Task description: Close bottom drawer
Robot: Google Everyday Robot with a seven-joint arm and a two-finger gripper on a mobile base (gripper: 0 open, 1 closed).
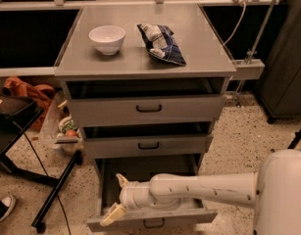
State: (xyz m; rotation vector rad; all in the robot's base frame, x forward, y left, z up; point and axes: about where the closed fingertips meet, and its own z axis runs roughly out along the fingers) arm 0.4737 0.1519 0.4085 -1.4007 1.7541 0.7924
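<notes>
The bottom drawer (140,222) of the grey cabinet is pulled far out, and its front panel with a small black handle (153,224) sits at the lower edge of the view. My gripper (112,199) reaches in from the right on a white arm (204,190). It hangs over the left part of the open drawer, just behind the front panel. Its two tan fingers (121,180) are spread apart and hold nothing. The arm hides much of the drawer's inside.
The top drawer (147,109) and middle drawer (147,146) stand slightly open. A white bowl (107,38) and a snack bag (161,43) lie on the cabinet top. A black stand (52,199), a shoe (3,209) and clutter are at the left.
</notes>
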